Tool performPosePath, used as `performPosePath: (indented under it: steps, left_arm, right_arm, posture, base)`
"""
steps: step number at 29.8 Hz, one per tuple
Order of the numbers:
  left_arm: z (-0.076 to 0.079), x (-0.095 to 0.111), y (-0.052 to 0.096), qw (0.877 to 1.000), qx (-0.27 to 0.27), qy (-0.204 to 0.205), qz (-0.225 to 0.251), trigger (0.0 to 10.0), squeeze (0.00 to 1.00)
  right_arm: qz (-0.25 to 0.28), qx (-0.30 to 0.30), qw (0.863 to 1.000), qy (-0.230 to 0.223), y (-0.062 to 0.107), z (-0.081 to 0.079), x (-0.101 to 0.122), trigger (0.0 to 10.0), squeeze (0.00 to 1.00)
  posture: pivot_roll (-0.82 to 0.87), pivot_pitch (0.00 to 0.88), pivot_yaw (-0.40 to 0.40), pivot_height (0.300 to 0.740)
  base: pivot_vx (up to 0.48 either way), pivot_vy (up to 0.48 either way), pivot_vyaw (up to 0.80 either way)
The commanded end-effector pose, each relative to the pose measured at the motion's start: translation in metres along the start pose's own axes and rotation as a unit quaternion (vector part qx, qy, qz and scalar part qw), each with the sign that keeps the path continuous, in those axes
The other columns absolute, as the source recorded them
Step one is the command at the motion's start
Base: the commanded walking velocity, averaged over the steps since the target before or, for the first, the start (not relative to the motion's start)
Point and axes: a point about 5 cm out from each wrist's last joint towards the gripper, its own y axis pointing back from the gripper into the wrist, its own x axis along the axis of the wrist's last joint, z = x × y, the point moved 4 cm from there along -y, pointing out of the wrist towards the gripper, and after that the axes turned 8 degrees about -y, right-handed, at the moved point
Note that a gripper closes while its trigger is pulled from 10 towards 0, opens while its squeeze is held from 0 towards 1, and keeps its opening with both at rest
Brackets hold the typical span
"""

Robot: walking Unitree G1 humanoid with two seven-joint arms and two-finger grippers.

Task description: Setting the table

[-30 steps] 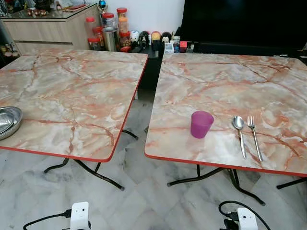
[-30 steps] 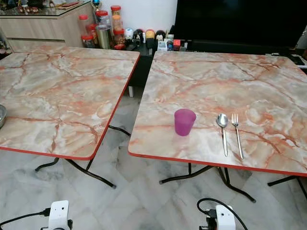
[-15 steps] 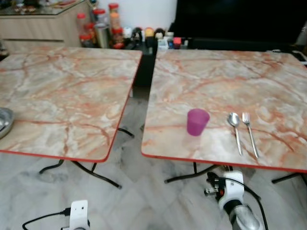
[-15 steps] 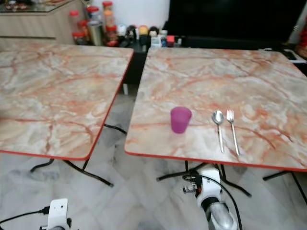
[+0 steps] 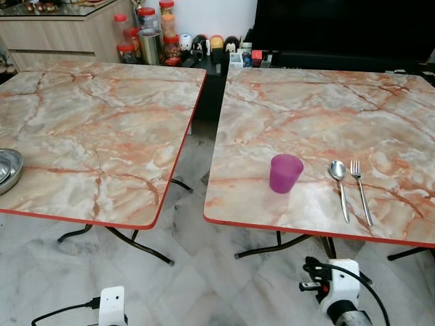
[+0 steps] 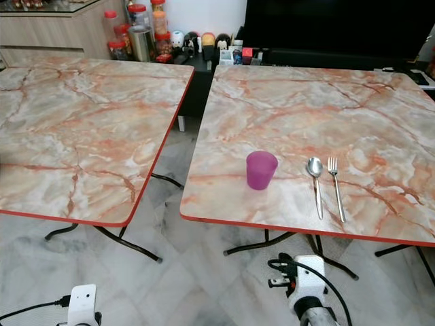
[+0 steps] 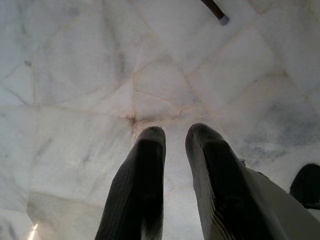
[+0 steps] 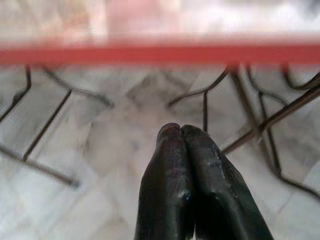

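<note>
A purple cup (image 5: 285, 173) stands upright near the front edge of the right marble table (image 5: 326, 109). To its right, a spoon (image 5: 339, 185) and a fork (image 5: 361, 190) lie side by side. A steel bowl (image 5: 8, 170) sits at the left table's (image 5: 102, 122) left edge. My right arm (image 5: 338, 292) is low in front of the right table. Its gripper (image 8: 181, 129) is shut and empty, pointing at the table's red edge (image 8: 160, 54) and the legs below. My left arm (image 5: 112, 305) hangs low, and its gripper (image 7: 175, 132) is slightly open over the floor.
A floor gap (image 5: 197, 176) separates the two tables, with black metal legs (image 5: 143, 248) beneath them. Jars and small containers (image 5: 153, 37) stand at the back beside a wooden sideboard (image 5: 61, 34). A dark screen (image 5: 340, 27) rises behind the right table.
My right arm rose forward toward the right table's front edge, then sank a little. The whole picture shifted with my head. Cup, spoon, fork and bowl stay put.
</note>
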Motion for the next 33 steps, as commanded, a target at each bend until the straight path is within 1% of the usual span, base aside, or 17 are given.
performPosePath:
  steps: [1,2,5,6,7,9,10,11,14,16,17,19,23,24,27,29,33]
  left_arm:
    - [-0.003,-0.002,0.000,1.000,0.005,0.002,-0.004,10.0,0.00]
    - [-0.004,-0.002,0.000,1.000,0.005,0.001,-0.003,10.0,0.00]
    - [-0.005,-0.001,0.000,1.000,0.007,0.003,-0.002,10.0,0.00]
    - [-0.004,0.000,0.000,1.000,0.008,0.005,0.000,10.0,0.00]
    - [-0.004,0.000,0.000,1.000,0.008,0.005,0.000,10.0,0.00]
    - [-0.004,0.001,0.000,1.000,0.008,0.006,0.001,10.0,0.00]
    - [-0.003,0.002,0.000,1.000,0.007,0.008,0.002,10.0,0.00]
    - [-0.003,0.002,0.000,1.000,0.007,0.009,0.003,10.0,0.00]
    - [-0.002,0.002,0.000,1.000,0.007,0.011,0.003,10.0,0.00]
    - [-0.002,0.003,0.000,1.000,0.007,0.013,0.004,10.0,0.00]
    - [-0.002,0.003,0.000,1.000,0.007,0.013,0.004,10.0,0.00]
    - [-0.001,0.002,0.000,1.000,0.007,0.014,0.005,10.0,0.00]
    - [-0.002,0.002,0.000,1.000,0.009,0.018,0.005,10.0,0.00]
    - [-0.003,0.000,0.000,1.000,0.009,0.017,0.005,10.0,0.00]
    - [-0.004,-0.001,0.000,1.000,0.010,0.016,0.003,10.0,0.00]
    - [-0.003,-0.002,0.001,1.000,0.008,0.013,0.001,10.0,0.00]
    - [-0.004,-0.003,0.001,1.000,0.008,0.011,0.001,10.0,0.00]
  right_arm:
    - [0.044,-0.004,0.999,0.004,-0.001,0.002,0.031,10.0,0.00]
    - [0.075,0.001,0.997,0.006,-0.002,-0.002,0.056,10.0,0.00]
    - [0.120,0.022,0.993,0.007,-0.008,-0.016,0.097,10.0,0.00]
    - [0.141,0.036,0.989,0.010,-0.013,-0.025,0.118,10.0,0.00]
    - [0.141,0.036,0.989,0.010,-0.013,-0.025,0.118,10.0,0.00]
    - [0.154,0.048,0.987,0.009,-0.021,-0.035,0.136,10.0,0.00]
    - [0.173,0.069,0.982,0.001,-0.035,-0.053,0.162,10.0,0.00]
    - [0.176,0.073,0.982,0.003,-0.041,-0.060,0.171,10.0,0.00]
    - [0.171,0.077,0.982,0.029,-0.059,-0.074,0.189,10.0,0.00]
    - [0.164,0.059,0.984,0.016,-0.078,-0.077,0.203,10.0,0.00]
    - [0.164,0.059,0.984,0.016,-0.078,-0.077,0.203,10.0,0.00]
    - [0.151,0.044,0.987,0.017,-0.091,-0.079,0.212,10.0,0.00]
    - [0.155,0.053,0.986,0.009,-0.099,-0.090,0.227,10.0,0.00]
    - [0.161,0.056,0.985,-0.006,-0.100,-0.093,0.230,10.0,0.00]
    - [0.155,0.052,0.986,-0.012,-0.101,-0.096,0.227,10.0,0.00]
    - [0.155,0.065,0.986,-0.017,-0.100,-0.103,0.221,10.0,0.00]
    - [0.150,0.069,0.986,-0.025,-0.099,-0.107,0.215,10.0,0.00]
  posture:
    - [-0.06,0.030,-0.021,0.740]
    - [-0.06,0.030,-0.021,0.740]
    - [-0.06,0.028,-0.021,0.740]
    - [-0.06,0.028,-0.021,0.740]
    - [-0.06,0.028,-0.021,0.740]
    - [-0.06,0.019,-0.023,0.740]
    - [-0.06,0.016,-0.023,0.740]
    - [-0.06,0.016,-0.021,0.740]
    - [-0.05,0.013,-0.021,0.740]
    - [-0.05,0.012,-0.023,0.740]
    - [-0.05,0.012,-0.023,0.740]
    - [-0.03,0.011,-0.029,0.740]
    - [-0.03,0.008,-0.033,0.740]
    - [-0.02,0.007,-0.032,0.740]
    - [-0.02,0.007,-0.030,0.740]
    - [-0.02,0.005,-0.027,0.740]
    - [-0.02,0.001,-0.021,0.740]
  base:
    - [0.000,0.000,0.00]
    - [0.000,0.000,0.00]
    - [0.000,0.000,0.00]
    - [0.000,0.000,0.00]
    - [0.000,0.000,0.00]
    - [0.000,0.000,0.00]
    - [0.000,0.000,0.00]
    - [0.000,0.000,0.00]
    - [0.000,0.000,0.00]
    - [0.000,0.000,0.00]
    - [0.000,0.000,0.00]
    - [0.240,0.000,0.00]
    - [0.259,0.000,0.00]
    - [0.262,0.000,-0.44]
    - [0.259,0.000,-0.63]
    - [0.261,0.000,0.00]
    - [0.262,0.000,0.00]
